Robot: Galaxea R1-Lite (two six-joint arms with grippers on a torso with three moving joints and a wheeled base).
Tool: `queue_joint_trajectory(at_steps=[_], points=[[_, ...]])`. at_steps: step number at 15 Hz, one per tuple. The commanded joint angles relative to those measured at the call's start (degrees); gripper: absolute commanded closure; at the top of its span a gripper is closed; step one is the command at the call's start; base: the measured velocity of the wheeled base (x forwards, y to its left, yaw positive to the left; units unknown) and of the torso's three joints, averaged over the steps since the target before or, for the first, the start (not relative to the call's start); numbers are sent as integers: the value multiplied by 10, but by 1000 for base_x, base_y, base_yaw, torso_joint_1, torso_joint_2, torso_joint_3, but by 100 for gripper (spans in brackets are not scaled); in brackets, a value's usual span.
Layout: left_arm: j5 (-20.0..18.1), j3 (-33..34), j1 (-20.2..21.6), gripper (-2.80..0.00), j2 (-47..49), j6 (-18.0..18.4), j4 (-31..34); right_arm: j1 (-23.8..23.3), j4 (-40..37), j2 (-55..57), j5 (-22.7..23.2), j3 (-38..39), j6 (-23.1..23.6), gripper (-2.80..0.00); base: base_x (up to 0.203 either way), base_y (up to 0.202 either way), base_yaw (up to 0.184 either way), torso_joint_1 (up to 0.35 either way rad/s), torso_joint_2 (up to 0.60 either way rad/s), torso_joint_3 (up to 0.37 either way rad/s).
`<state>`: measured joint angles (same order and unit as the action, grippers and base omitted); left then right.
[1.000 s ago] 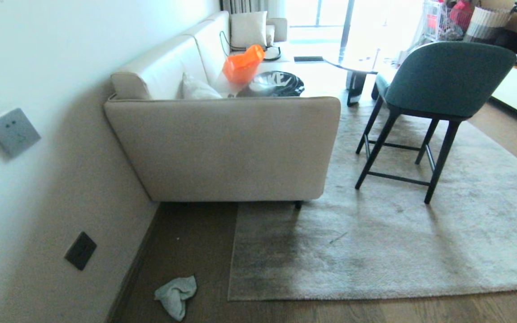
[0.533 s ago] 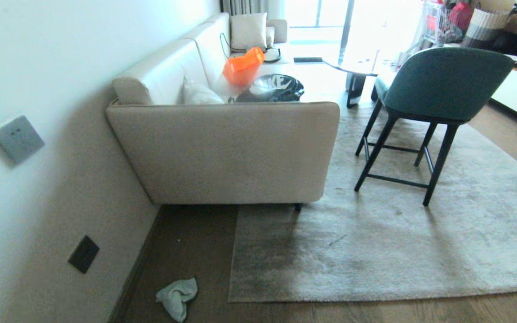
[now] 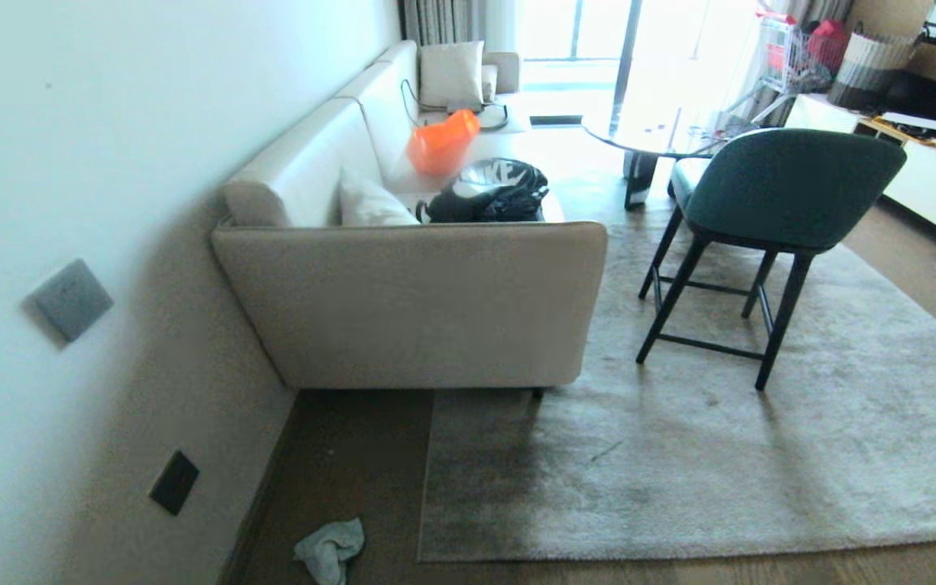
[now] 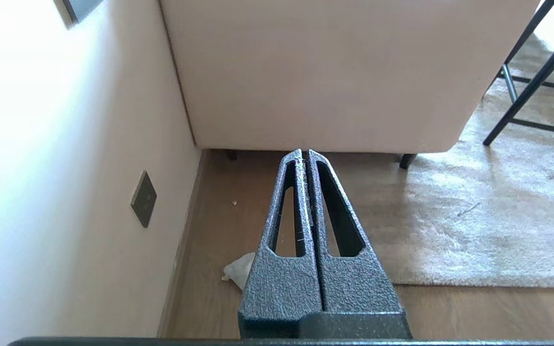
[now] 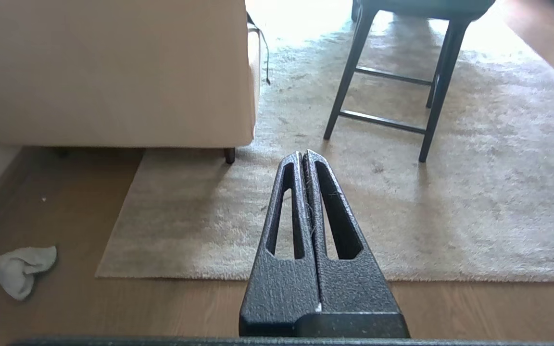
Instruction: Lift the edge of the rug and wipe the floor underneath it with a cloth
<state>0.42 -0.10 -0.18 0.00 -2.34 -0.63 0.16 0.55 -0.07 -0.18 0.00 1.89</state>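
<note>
Both our left pincer [image 4: 304, 153] and right pincer [image 5: 303, 154] pressed together and empty, we should first reach low for the cloth [image 3: 330, 548] on the floor [image 3: 354, 455], beside the rug edge [image 3: 427, 487].

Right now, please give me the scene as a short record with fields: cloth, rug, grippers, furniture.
cloth: crumpled on the floor near the wall, beside the rug corner
rug edge: lying flat, not lifted
left gripper: shut, empty, above the floor
right gripper: shut, empty, above the rug
sofa: beige, against the wall
chair: green, standing on the rug
</note>
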Motion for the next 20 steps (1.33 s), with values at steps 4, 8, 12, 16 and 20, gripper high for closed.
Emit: queue_joint_trajectory(at_steps=[4, 8, 12, 16, 20], points=[[0, 0, 0, 0, 0, 0, 0, 0, 0, 1, 1, 0, 0, 0, 0, 0, 0, 109, -476, -378], [0, 0, 0, 0, 0, 0, 0, 0, 0, 1, 0, 0, 0, 0, 0, 0, 0, 132, -491, -368], [0, 0, 0, 0, 0, 0, 0, 1, 0, 1, 0, 0, 0, 0, 0, 0, 0, 175, -533, -360], [0, 0, 0, 0, 0, 0, 0, 1, 0, 1, 0, 0, 0, 0, 0, 0, 0, 202, -569, -365], [0, 0, 0, 0, 0, 0, 0, 1, 0, 1, 0, 0, 0, 0, 0, 0, 0, 242, -600, -369]])
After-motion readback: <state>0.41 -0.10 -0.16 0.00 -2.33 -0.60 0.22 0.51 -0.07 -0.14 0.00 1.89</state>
